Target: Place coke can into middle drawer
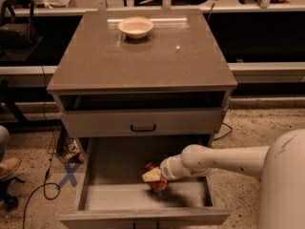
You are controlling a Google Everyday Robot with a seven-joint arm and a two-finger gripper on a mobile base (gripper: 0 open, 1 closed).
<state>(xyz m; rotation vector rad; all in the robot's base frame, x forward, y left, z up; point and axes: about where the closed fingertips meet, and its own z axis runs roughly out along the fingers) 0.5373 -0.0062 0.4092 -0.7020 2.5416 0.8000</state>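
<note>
The coke can [158,184], red and dented, is inside the open middle drawer [114,194], near the middle of its grey floor. My gripper [153,176] reaches in from the right on a white arm [219,159] and is opening around the can, its cream fingers [150,175] covering most of it. The can is low in the drawer, at or just above the floor; I cannot tell if it touches. The drawer is pulled fully out toward the front.
A closed drawer front with a black curved handle [143,127] sits above the open drawer. A cream-white bowl [136,26] stands at the back of the cabinet top [143,61]. A person's shoe [7,168] and cables [45,185] lie on the floor at left.
</note>
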